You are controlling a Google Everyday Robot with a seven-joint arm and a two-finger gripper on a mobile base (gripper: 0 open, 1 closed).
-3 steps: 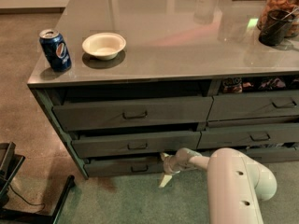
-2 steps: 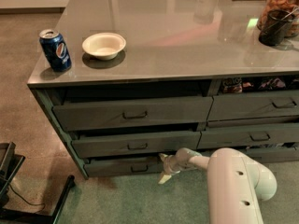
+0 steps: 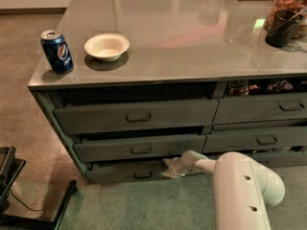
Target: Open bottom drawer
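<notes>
Grey cabinet (image 3: 192, 42) w/ glossy top fills most of the view. Its front has two drawer stacks, and the left one shows in full.

Green carpet (image 3: 120, 207) lies in front of the cabinet, w/ brown hard floor off to the left.

Robot's white arm (image 3: 244, 195) comes in from bottom right, w/ a thick rounded housing nearest the camera. It narrows as it reaches left and down toward the cabinet base.

Left stack, top to btm:
- top drawer (image 3: 96, 116), tall, w/ a dark gap above it.
- middle drawer (image 3: 105, 148), a bit shorter, also w/ a gap above.
- bottom drawer (image 3: 115, 171), the slimmest, right at carpet level. How far out it stands can't be told.

Right stack is partly cut off by the frame edge. Packets (image 3: 259, 86) show in the gap above its top drawer.

A black stand (image 3: 14, 190) sits at the lower-left corner on the floor.

On the cabinet top:
- a jar (image 3: 288, 4) at far right, w/ a dark cup (image 3: 280, 28) just in front of it.
- a white bowl (image 3: 106, 46) near the left front, upright.
- a blue Pepsi can (image 3: 56, 51) near the bowl's left, by the corner, upright; the two are apart.

The gripper (image 3: 169, 169) is against the right part of the bottom drawer front. It is just right of the drawer's small dark handle (image 3: 143, 175) and not on it. The gripper is partly open and closing, not yet clamped on anything.
</notes>
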